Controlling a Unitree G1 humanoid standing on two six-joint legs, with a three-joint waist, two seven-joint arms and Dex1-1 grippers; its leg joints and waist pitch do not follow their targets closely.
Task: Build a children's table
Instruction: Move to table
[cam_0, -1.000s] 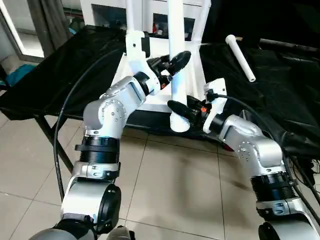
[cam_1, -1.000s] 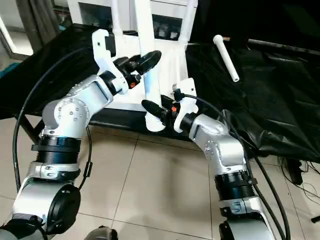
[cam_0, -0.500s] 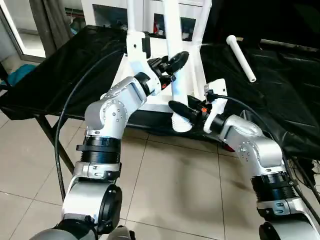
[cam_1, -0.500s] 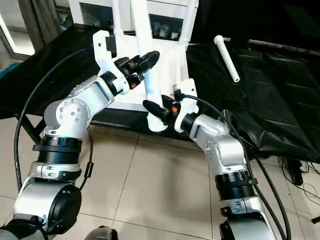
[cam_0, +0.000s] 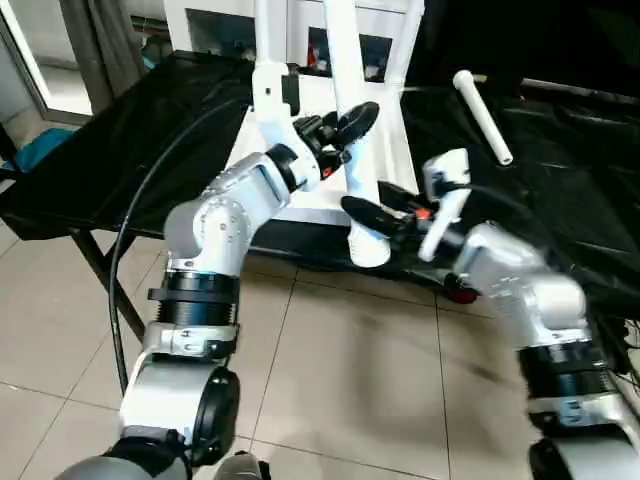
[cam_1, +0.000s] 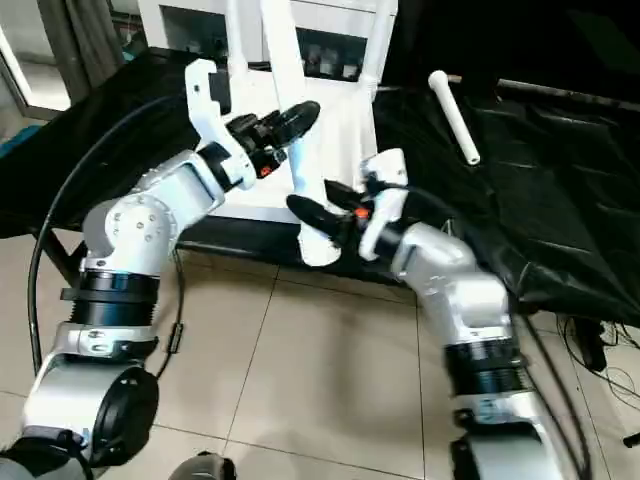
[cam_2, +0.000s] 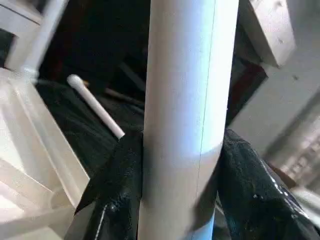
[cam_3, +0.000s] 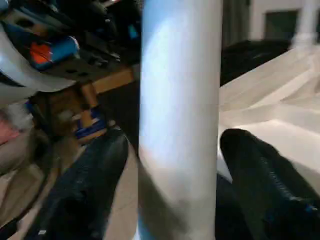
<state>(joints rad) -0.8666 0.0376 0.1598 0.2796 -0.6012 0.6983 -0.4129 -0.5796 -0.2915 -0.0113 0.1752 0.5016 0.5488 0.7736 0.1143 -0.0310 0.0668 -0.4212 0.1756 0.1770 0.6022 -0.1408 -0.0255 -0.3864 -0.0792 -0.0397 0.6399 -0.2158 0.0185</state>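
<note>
I've got my left hand clamped on the long white tapered plastic leg, upright at the upturned white plastic tabletop's near corner. Right hand straddles its base; grip unclear. Spare white leg lies on the black-draped counter, unfitted.

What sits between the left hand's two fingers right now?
The white table leg: in the left wrist view it stands between the left hand's black fingers, both touching it. The right hand grips it lower down.
</note>
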